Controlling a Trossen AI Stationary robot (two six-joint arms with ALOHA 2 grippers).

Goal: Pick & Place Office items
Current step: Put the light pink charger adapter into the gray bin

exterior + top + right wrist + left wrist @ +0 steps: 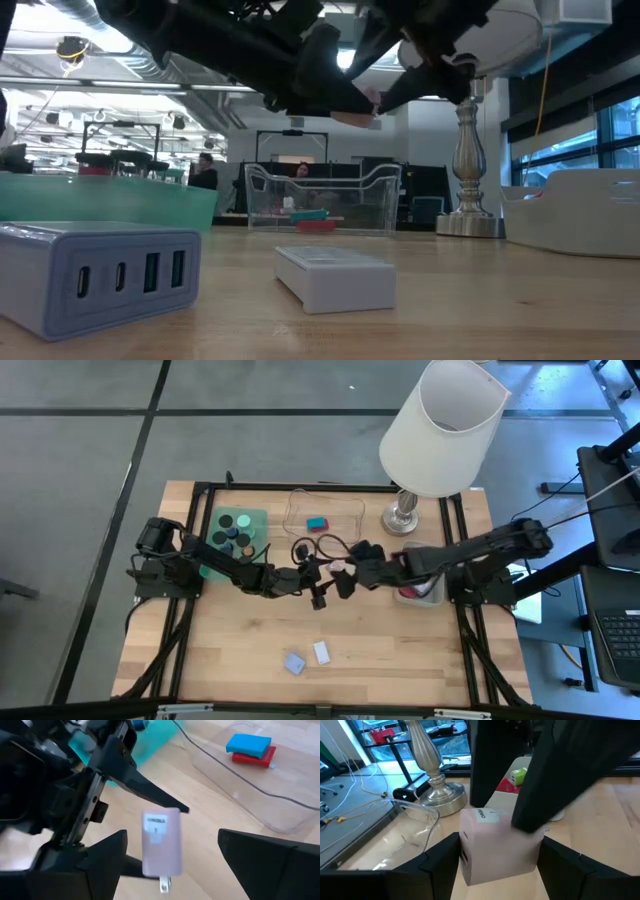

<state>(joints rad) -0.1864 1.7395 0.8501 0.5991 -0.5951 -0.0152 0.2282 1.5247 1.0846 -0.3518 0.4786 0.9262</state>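
Pink block (pixel 161 845): up in the air over the middle of the bench (pixel 240 650), a small white label on its face and metal prongs at one end
Left gripper (pixel 318 573): reaching in from the left, jaws clamped on the pink block's sides; the wrist view shows the block wedged between its two dark fingers (pixel 437 865)
Right gripper (pixel 348 572): meeting it from the right, jaws spread wide either side of the block, not touching it in its own wrist view
Handover point: both grippers nose to nose, just in front of the clear tray (pixel 325 510)
Clear tray: holds a blue block (pixel 248 743) stacked on a red block (pixel 260 759)
Green tray (pixel 258 520): back left, carrying black discs (pixel 228 518)
Grey tray (pixel 432 598): under the right arm, something red and something green inside, seen from the left wrist
Front of bench: a light-blue block (pixel 294 664) and a white block (pixel 321 652) lying side by side, near each other
Lamp (pixel 440 430): white shade, silver base, back right of the bench
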